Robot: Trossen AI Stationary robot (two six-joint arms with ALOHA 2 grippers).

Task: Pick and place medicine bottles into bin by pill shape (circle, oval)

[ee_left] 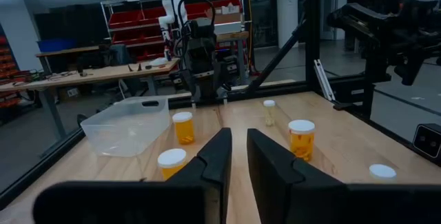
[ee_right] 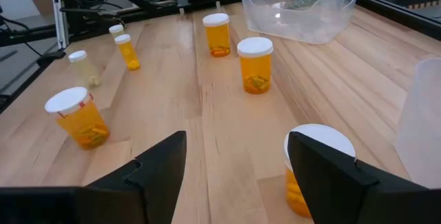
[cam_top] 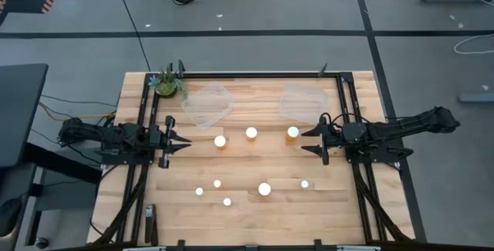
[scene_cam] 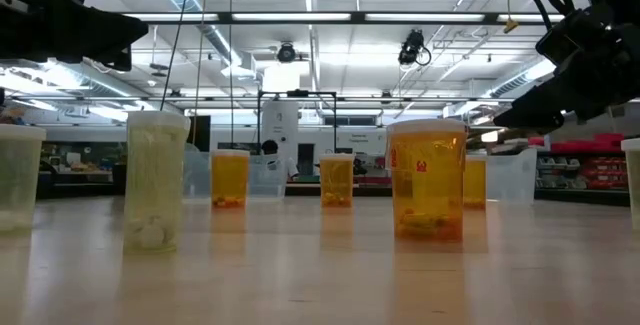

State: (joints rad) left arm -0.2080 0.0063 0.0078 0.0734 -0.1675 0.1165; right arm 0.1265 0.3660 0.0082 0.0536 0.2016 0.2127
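Note:
Several medicine bottles, amber with white caps, stand upright on the wooden table (cam_top: 255, 220). Three stand in a far row (cam_top: 220, 141) (cam_top: 251, 133) (cam_top: 292, 133), and the rest stand nearer the front, among them a bigger one (cam_top: 265, 189). My left gripper (cam_top: 185, 140) hangs slightly open at the table's left side, level, pointing at the nearest bottle (ee_left: 171, 163). My right gripper (cam_top: 306, 142) is open at the right side, nothing between its fingers (ee_right: 238, 158). One bottle (ee_right: 313, 162) stands just beyond its far finger.
Two clear plastic bins (cam_top: 207, 103) (cam_top: 303, 100) sit side by side at the table's far edge. A small green plant (cam_top: 168, 83) stands at the far left corner. Black frame rails (cam_top: 347, 104) run along the left, right and far sides. Bare wood lies between the bottles.

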